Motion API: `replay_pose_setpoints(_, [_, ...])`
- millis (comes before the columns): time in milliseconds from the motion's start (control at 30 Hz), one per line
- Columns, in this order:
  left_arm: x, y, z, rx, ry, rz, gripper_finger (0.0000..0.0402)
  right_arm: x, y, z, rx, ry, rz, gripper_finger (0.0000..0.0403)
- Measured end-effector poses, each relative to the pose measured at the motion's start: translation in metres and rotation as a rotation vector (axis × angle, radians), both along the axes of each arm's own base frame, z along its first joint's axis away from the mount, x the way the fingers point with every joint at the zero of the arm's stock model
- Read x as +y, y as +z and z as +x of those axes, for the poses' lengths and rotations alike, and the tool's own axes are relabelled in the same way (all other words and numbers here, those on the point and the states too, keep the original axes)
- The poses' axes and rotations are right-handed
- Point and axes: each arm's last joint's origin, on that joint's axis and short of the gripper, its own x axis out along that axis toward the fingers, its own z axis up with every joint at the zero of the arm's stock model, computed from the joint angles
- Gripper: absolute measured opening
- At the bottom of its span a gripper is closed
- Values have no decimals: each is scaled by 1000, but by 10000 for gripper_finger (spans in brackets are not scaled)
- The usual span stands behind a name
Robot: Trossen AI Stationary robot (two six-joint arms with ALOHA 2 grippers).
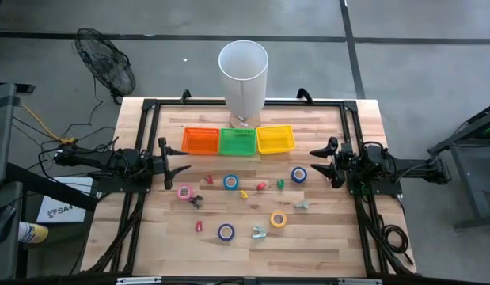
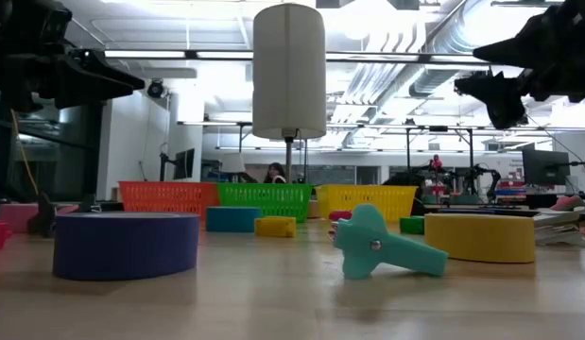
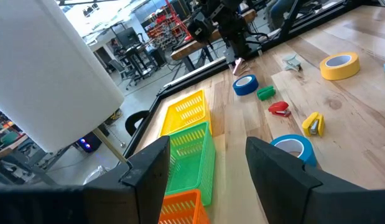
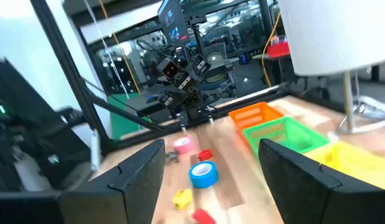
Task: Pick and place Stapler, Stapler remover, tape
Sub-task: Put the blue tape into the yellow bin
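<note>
From above, the left end effector (image 1: 184, 168) hangs by the worktop's (image 1: 324, 237) left edge and the right end effector (image 1: 317, 163) by its right edge, both spread apart and empty; tape rolls (image 1: 230, 182) lie mid-worktop. Level view: a purple roll (image 2: 127, 245) lies at the near edge

Low view: white cylinder (image 2: 288, 71) cut off at the top edge; its base hidden behind the green basket (image 2: 265, 200). Purple tape roll (image 2: 127, 245) and teal remover (image 2: 387, 244) in the foreground are sharp, and they hide the bench behind them. Small pieces mid-bench in the high view, red (image 1: 261, 186), green (image 1: 281, 183), yellow (image 1: 244, 194): too small to tell stapler from remover. Left wrist view: orange basket (image 3: 183, 208) cut by the bottom edge and partly behind a dark finger (image 3: 148, 174). Right wrist view: yellow basket (image 4: 360, 160) cut by the right edge; objects near the pink roll (image 4: 181, 145) are motion-blurred.
</note>
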Motion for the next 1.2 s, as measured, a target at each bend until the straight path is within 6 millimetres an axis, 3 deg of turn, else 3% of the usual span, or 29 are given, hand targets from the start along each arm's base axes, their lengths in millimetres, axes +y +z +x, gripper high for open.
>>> replay_pose_setpoints(267, [0, 0, 0, 0, 0, 0, 207, -1, -2, 1, -3, -23, 242, 252])
replay_pose_setpoints(533, [0, 0, 0, 0, 0, 0, 207, -6, 6, 2, 144, -217, 270, 252])
replay_pose_setpoints(933, [0, 0, 0, 0, 0, 0, 207, -9, 39, 14, 393, -351, 376, 252])
replay_pose_setpoints(1200, [0, 0, 0, 0, 0, 0, 207, -11, 77, 30, 615, -402, 408, 252])
